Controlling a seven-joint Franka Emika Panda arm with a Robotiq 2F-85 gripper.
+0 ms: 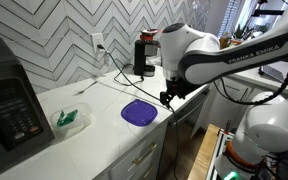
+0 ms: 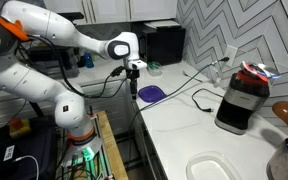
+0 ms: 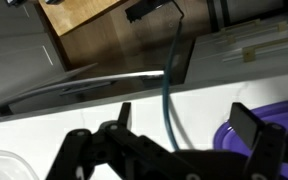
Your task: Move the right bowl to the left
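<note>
Now pincer (image 3: 184, 112) wide open, empty, beside purple bowl (image 1: 138, 112).

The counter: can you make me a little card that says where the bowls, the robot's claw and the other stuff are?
surface: white counter
whitish bowl: on the counter, closest to the camera in an exterior view, not held
purple bowl: near the counter's front edge
gripper: open and empty, beside the purple bowl, well away from the whitish bowl
green object: on the counter near the microwave
black appliance: against the zigzag-tiled wall, between the two bowls
</note>
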